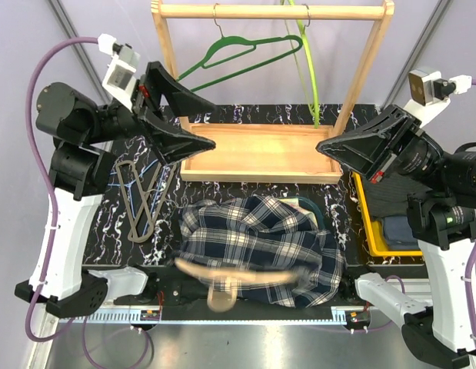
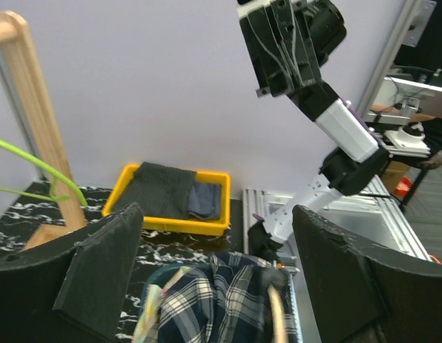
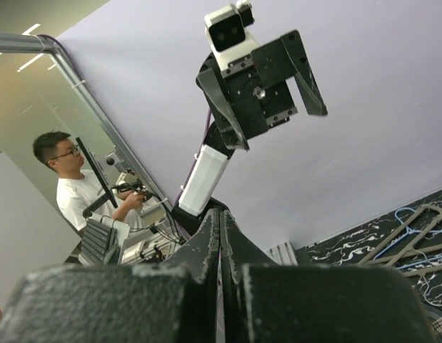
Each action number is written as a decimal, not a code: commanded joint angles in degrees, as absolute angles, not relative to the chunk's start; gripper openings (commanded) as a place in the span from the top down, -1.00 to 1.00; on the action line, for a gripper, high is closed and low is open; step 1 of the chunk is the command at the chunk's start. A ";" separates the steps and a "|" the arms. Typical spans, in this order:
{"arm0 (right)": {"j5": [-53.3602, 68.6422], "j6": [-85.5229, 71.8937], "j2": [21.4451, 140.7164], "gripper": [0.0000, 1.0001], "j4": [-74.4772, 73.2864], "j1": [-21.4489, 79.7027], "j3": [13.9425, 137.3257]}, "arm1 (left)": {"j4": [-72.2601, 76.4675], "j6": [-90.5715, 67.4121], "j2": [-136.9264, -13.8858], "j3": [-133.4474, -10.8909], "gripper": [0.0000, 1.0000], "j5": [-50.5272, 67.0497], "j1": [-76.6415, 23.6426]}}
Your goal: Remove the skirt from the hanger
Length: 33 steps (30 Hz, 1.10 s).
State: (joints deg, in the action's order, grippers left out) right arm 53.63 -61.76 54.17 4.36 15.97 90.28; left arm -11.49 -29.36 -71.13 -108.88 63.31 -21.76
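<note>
The navy and white plaid skirt lies crumpled on the black marbled table, near the front edge. A wooden hanger shows as a blur on the skirt's front left part. My left gripper is open and empty, raised above the table to the skirt's back left. In the left wrist view its gripper frames the skirt below. My right gripper is shut and empty, raised to the skirt's back right. In the right wrist view its fingers are pressed together.
A wooden rack with a tray base stands at the back, holding a dark green hanger and a light green one. Grey hangers lie at the left. A yellow bin with dark clothes sits at the right. A teal rim shows under the skirt.
</note>
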 commanded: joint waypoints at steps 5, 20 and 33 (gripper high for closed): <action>53.44 -50.48 53.44 1.00 -9.54 16.00 86.75 | -48.76 4.47 -61.71 -92.82 -0.37 63.15 -24.60; 50.97 -16.91 49.66 -0.27 -40.42 18.62 67.33 | -69.45 59.33 -33.94 -64.52 -0.33 20.92 -49.48; 14.60 -20.48 59.14 -0.99 -54.32 59.76 63.28 | -54.23 47.11 -35.94 -63.89 -0.33 17.84 -49.39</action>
